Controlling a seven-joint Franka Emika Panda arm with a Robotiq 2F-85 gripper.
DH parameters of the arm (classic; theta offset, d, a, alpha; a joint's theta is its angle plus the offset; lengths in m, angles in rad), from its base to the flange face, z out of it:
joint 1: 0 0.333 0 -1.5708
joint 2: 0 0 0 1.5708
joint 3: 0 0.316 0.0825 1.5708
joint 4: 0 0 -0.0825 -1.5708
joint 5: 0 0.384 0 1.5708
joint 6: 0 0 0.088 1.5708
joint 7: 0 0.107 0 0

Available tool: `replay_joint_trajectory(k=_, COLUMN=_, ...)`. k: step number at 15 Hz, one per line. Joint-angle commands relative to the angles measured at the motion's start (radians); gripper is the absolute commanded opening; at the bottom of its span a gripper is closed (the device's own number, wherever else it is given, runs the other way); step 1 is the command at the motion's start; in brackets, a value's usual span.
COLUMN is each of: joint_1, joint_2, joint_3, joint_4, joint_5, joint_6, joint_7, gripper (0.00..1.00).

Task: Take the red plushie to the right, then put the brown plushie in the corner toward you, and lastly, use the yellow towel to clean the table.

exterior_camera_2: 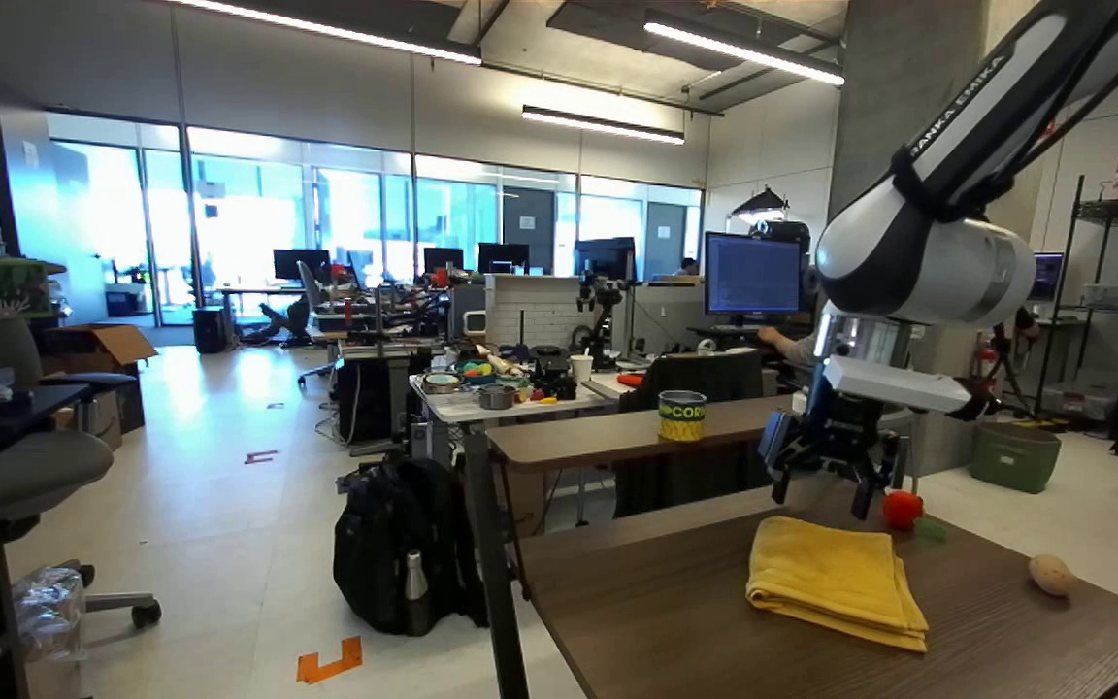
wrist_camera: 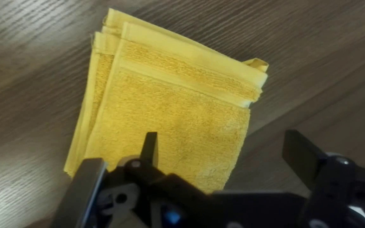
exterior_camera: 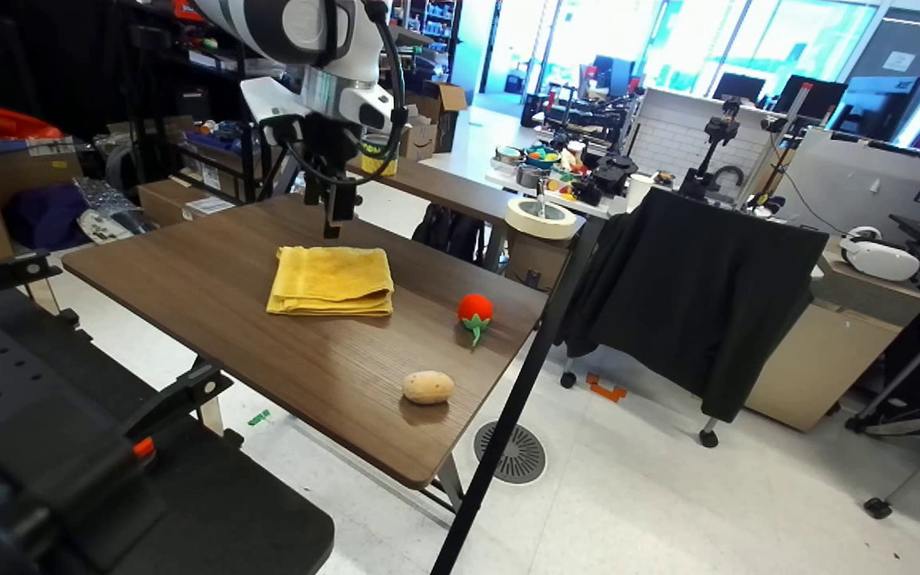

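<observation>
While claw [exterior_camera_2: 821, 492] hangs spread wide, red plushie [exterior_camera: 475, 307] lies, long axis pointing stem-first roughly toward brown plushie [exterior_camera: 428, 387].

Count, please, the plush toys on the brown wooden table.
2. In an exterior view, the round red plush toy with green leaves lies right of the folded yellow cloth towel; the oval tan plush toy lies lower in that view. Anything under the towel is hidden.

Rounded robot arm [exterior_camera_2: 952, 267] — white with black sections
Lettering [exterior_camera_2: 957, 105] reads "RANKA EMIKA"; a black strap [exterior_camera_2: 926, 198] wraps around it; a black cable [exterior_camera: 398, 84] loops by the hand [exterior_camera_2: 820, 492] — black, angular, jointed; above are a silver collar [exterior_camera_2: 863, 340] and a white block [exterior_camera_2: 897, 385]; in the wrist view, a pale screw head [wrist_camera: 342, 160] and a blue spot [wrist_camera: 172, 217]
</observation>
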Motion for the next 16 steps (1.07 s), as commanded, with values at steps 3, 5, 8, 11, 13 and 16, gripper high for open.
replay_joint_trajectory(k=3, joint_1=0.015, joint_2=-0.014, joint_3=-0.063, joint_4=-0.113, joint_5=-0.046, joint_6=0.065, joint_7=0.051, gripper=1.00)
replay_joint_trajectory(k=5, joint_1=0.010, joint_2=0.050, joint_3=-0.067, joint_4=-0.098, joint_5=-0.041, joint_6=0.142, joint_7=0.047, gripper=1.00)
replay_joint_trajectory(k=8, joint_1=-0.012, joint_2=0.152, joint_3=-0.031, joint_4=-0.052, joint_5=0.002, joint_6=0.296, joint_7=0.035, gripper=1.00)
replay_joint_trajectory(k=11, joint_1=-0.009, joint_2=0.150, joint_3=-0.028, joint_4=-0.073, joint_5=-0.001, joint_6=0.297, joint_7=0.030, gripper=1.00)
replay_joint_trajectory(k=13, joint_1=-0.010, joint_2=0.169, joint_3=-0.018, joint_4=-0.055, joint_5=0.009, joint_6=0.313, joint_7=0.030, gripper=1.00)
replay_joint_trajectory(k=16, joint_1=0.039, joint_2=0.215, joint_3=-0.079, joint_4=-0.011, joint_5=-0.018, joint_6=0.307, joint_7=0.066, gripper=1.00)
